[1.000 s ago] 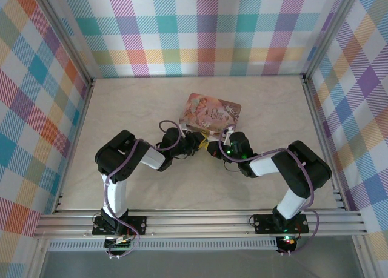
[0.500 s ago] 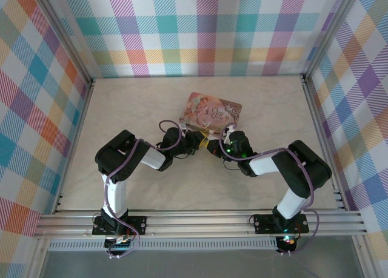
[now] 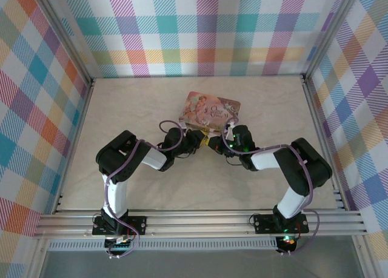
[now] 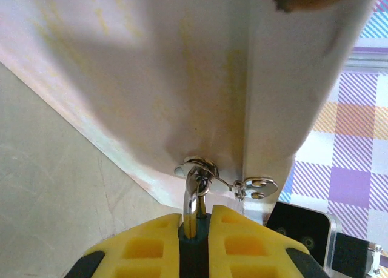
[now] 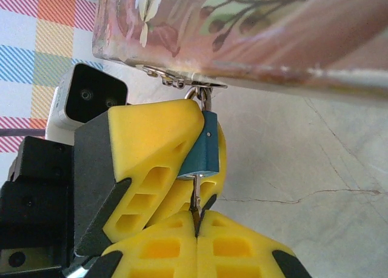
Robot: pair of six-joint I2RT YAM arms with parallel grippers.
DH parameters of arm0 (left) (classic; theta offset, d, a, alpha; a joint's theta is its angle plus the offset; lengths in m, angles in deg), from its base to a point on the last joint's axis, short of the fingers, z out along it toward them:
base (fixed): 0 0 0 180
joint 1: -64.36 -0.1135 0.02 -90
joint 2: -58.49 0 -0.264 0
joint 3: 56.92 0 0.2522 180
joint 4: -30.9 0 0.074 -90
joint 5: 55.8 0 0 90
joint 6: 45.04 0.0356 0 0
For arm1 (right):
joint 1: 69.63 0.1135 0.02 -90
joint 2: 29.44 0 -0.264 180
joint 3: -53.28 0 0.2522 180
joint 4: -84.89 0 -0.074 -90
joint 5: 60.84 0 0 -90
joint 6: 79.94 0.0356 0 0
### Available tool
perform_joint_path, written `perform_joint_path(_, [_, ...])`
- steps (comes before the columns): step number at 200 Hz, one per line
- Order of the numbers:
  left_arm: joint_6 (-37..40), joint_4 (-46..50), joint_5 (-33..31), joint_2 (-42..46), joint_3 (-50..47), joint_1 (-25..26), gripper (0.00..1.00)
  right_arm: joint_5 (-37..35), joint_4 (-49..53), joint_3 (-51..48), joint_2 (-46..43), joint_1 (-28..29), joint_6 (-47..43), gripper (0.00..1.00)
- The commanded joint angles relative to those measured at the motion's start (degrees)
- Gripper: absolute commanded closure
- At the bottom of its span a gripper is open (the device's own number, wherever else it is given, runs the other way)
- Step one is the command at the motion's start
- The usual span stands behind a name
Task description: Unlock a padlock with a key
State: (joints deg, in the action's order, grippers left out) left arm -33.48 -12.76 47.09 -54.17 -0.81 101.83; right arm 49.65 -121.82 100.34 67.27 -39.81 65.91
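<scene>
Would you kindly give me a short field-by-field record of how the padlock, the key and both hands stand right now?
lock: small blue-and-silver metal padlock, shackle hooked through the clasp of the pink illustrated rectangular box
lock holder: left hand, shut on the padlock, shackle rising between its yellow fingers
key holder: right hand, shut on a thin silver metal key
key position: tip at the padlock's underside
lock state: cannot tell whether it has opened
</scene>
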Motion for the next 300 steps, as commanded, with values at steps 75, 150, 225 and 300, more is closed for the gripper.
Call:
perform_joint_path(75, [2.14, 1.62, 3.55, -1.95, 0.64, 4.56, 1.0, 1.14, 3.13, 5.74, 0.6, -4.07, -1.18, 0.99])
perform_joint_path(150, [1.17, 2.3, 1.53, -1.28, 2.01, 6.54, 1.0, -0.27, -1.92, 3.87, 0.54, -4.1, 1.73, 0.98])
perform_joint_path(225, [1.02, 2.35, 1.61, -2.2, 2.03, 6.8, 1.0, 0.72, -1.57, 4.79, 0.76, -7.05, 2.33, 0.99])
perform_joint_path(300, [0.79, 2.61, 1.18, -2.57, 2.57, 6.76, 1.0, 2.79, -1.3, 1.95, -0.3, -7.06, 0.72, 0.96])
